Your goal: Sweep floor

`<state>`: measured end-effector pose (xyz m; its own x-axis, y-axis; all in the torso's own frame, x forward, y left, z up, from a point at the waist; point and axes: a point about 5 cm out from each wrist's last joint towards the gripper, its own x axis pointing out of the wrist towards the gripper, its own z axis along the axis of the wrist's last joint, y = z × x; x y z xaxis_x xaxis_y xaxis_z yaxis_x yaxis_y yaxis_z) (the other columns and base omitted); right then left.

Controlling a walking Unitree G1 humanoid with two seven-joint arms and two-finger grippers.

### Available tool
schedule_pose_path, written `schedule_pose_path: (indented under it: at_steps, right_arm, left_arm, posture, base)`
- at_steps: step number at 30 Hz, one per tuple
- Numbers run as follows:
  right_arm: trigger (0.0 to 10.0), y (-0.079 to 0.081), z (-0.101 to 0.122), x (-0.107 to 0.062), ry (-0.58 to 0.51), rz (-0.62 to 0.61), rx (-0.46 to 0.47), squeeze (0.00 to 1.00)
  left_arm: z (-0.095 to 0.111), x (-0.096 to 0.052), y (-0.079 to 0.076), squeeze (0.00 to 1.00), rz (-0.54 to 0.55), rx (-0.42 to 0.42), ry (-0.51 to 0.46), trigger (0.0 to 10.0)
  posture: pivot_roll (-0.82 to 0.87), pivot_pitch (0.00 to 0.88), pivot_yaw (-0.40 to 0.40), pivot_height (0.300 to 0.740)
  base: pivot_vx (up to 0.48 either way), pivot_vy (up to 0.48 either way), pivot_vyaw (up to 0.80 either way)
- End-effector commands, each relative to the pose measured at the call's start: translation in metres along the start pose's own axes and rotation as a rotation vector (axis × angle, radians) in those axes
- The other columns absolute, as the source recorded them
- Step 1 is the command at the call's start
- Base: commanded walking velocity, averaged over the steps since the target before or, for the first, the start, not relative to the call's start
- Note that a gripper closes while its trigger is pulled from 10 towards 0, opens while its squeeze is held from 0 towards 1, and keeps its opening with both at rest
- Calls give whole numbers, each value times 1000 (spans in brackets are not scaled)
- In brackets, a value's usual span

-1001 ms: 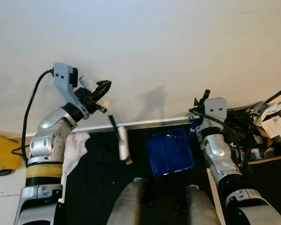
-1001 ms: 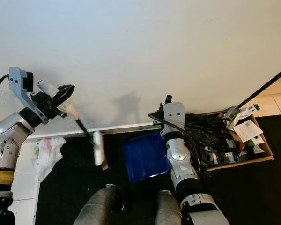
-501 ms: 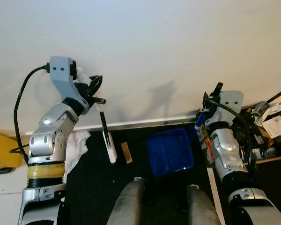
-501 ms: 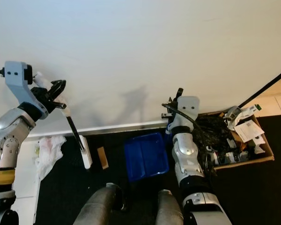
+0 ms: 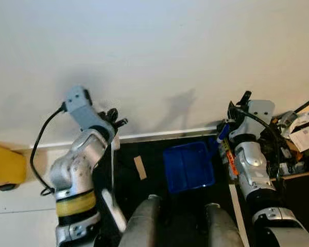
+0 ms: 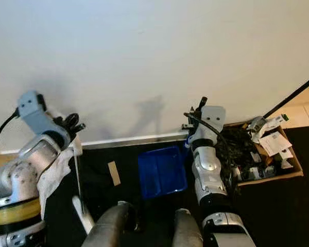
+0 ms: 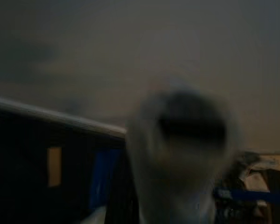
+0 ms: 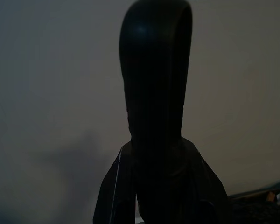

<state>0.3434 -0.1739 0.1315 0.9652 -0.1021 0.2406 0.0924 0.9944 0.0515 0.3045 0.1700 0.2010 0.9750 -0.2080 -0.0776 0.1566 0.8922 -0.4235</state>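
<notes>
Your left claw (image 5: 113,114) sits near the wall (image 5: 154,51), pinching the brush (image 5: 112,175) by its handle; the brush hangs down over the dark floor (image 5: 149,182) beside the robot's legs. A small tan scrap (image 5: 139,167) lies on the floor between brush and blue dustpan (image 5: 188,166). Your right claw (image 5: 227,129) is pressed on the dustpan's handle. A cluttered box (image 5: 293,149) stands further right.

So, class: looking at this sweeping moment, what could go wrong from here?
The brush in the left gripper sits near the robot's own legs, well short of the tan scrap, so a stroke may hit them. The scrap lies beside the blue dustpan, so a hard sweep could flick it past.
</notes>
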Motion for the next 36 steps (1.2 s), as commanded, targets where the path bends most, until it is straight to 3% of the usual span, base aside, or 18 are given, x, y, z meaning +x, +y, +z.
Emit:
schedule_pose_path:
  at_steps: [1,2,6,9,13,16,26,36]
  right_arm:
    - [10000,2,8,0,-36,-12,69,0]
    - [10000,2,21,3,-85,-2,84,0]
    - [10000,1,38,3,-133,41,68,0]
    - [10000,-1,43,1,-135,60,50,0]
    - [10000,-7,42,-1,-105,37,22,0]
    - [10000,-10,43,-2,-97,21,-8,0]
    - [10000,-11,47,-5,-79,3,10,0]
    - [10000,-4,48,-1,-73,17,32,0]
  left_arm:
    - [17,-3,-13,0,-98,109,-79,10000]
    - [31,0,-16,0,-113,213,-138,10000]
    - [43,5,-22,0,-141,271,-212,10000]
    - [45,4,-30,0,-158,239,-224,10000]
    - [43,6,-38,0,-216,255,-242,10000]
    - [42,10,-37,0,-223,302,-264,10000]
    - [33,24,-23,0,-160,271,-258,10000]
    - [31,33,-23,0,-156,299,-276,10000]
  posture:
    - [174,173,85,740]
    - [175,158,83,740]
    - [152,121,76,740]
    - [131,97,73,740]
    - [122,84,75,740]
    - [113,74,80,740]
    - [96,63,81,740]
    - [96,65,76,740]
  base:
    - [0,0,0]
    - [0,0,0]
    - [0,0,0]
    - [0,0,0]
    - [0,0,0]
    - [0,0,0]
    - [0,0,0]
    - [0,0,0]
